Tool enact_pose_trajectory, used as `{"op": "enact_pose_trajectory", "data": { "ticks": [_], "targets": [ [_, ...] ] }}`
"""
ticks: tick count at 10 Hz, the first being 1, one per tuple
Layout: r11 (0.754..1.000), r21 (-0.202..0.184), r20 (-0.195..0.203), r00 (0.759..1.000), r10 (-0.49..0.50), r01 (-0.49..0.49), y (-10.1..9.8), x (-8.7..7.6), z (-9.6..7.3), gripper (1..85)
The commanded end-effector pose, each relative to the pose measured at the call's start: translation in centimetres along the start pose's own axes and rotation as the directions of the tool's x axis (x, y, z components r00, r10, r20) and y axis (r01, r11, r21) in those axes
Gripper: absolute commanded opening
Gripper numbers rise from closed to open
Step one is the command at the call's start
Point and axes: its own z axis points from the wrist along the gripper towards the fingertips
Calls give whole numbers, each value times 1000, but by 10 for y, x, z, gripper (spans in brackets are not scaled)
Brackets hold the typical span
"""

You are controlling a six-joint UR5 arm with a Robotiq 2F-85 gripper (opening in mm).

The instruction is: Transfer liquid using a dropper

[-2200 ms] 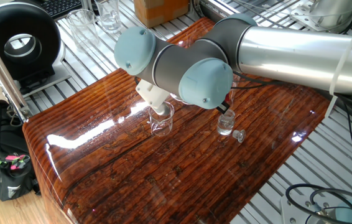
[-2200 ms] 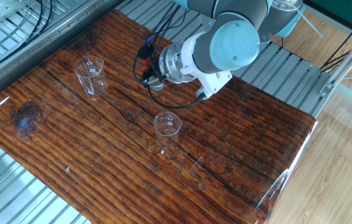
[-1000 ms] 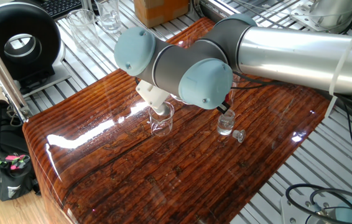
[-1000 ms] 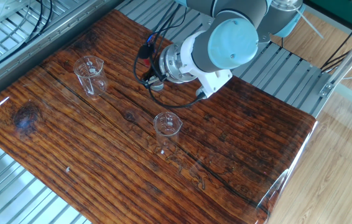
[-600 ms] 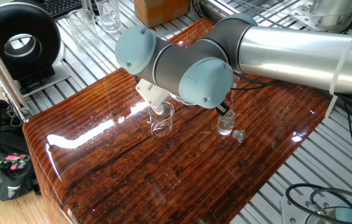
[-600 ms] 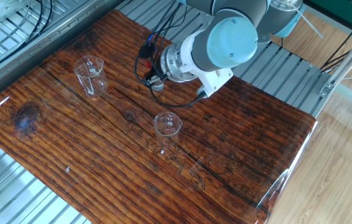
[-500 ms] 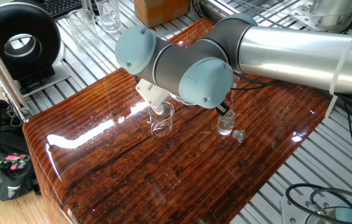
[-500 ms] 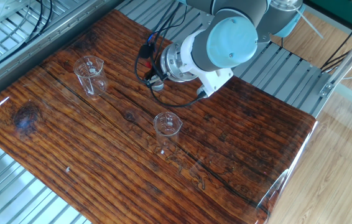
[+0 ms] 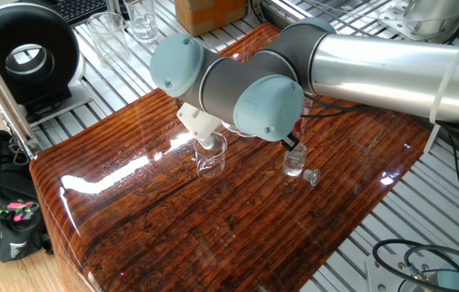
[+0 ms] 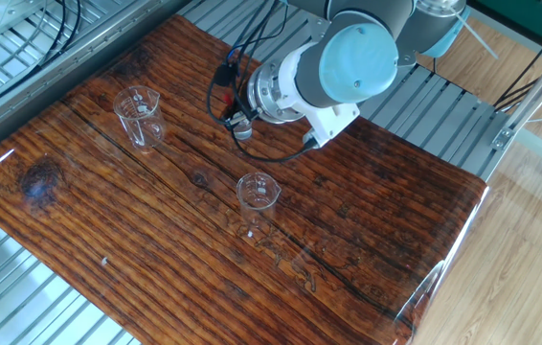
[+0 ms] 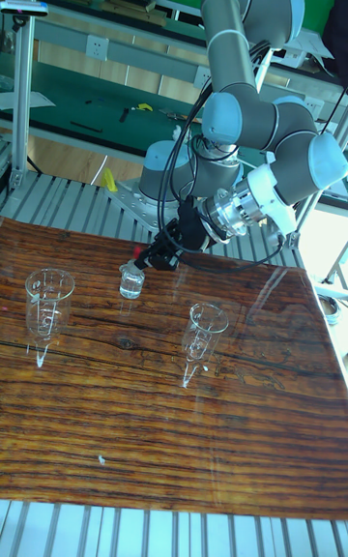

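— While the tall fixed view lays the whole row out plainly, what sits nearest on the wooden table [image 11: 145, 441]?

— A glass beaker [image 11: 201, 330] stands closest, right of centre, and a second beaker [image 11: 46, 301] stands well off to the left. Behind them, between the two, is the small bottle [image 11: 131, 280], with the claw [image 11: 155, 255] poised right over its mouth.

— Does the dropper show?

— Only a speck. In that tall view a bit of red, the dropper [image 11: 144, 252], sits at the claw's tip, just above the bottle. Its clear tube cannot be made out, nor can any liquid in the glass.

— And the claw's jaws?

— The black jaws look drawn in around that red bit, but the gap is too small and dark to judge; I cannot tell whether they grip it.

— What do the side cameras add?

— One fixed view shows a tiny clear stopper [image 9: 311, 176] lying on the wood just beside the bottle [image 9: 293, 162], which the tall view does not show. There the arm's grey-blue joints [image 9: 266, 109] cover most of the claw, and one beaker [image 9: 212, 154] stands partly under the wrist.

— And the other fixed view?

— It looks from above: the near beaker [image 10: 258, 195] in the middle, the far beaker [image 10: 139, 114] to the left, and the bottle [image 10: 241, 131] just under the claw [image 10: 233, 117], with black cables [image 10: 252, 38] looping up behind it.
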Motion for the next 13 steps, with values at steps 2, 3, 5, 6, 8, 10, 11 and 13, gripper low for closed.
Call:
{"op": "enact_pose_trajectory", "data": {
  "ticks": [2, 3, 5, 6, 8, 10, 11, 13],
  "targets": [
    [1000, 1, 10, 1000, 16, -16, -2, -3, 2, 227],
    [1000, 2, 9, 1000, 16, -16, -2, -4, 4, 227],
    [1000, -2, 1, 1000, 18, -18, -1, -3, 5, 220],
    [1000, 0, -5, 1000, 19, -19, -2, -1, 5, 213],
    [1000, 4, -17, 1000, 20, -20, -3, 2, 5, 207],
    [1000, 15, -18, 1000, 23, -23, -6, 3, 3, 233],
    [1000, 19, -17, 1000, 23, -23, -9, 3, 3, 247],
    [1000, 24, -5, 1000, 14, -14, -14, 0, 3, 340]
  ]
}}
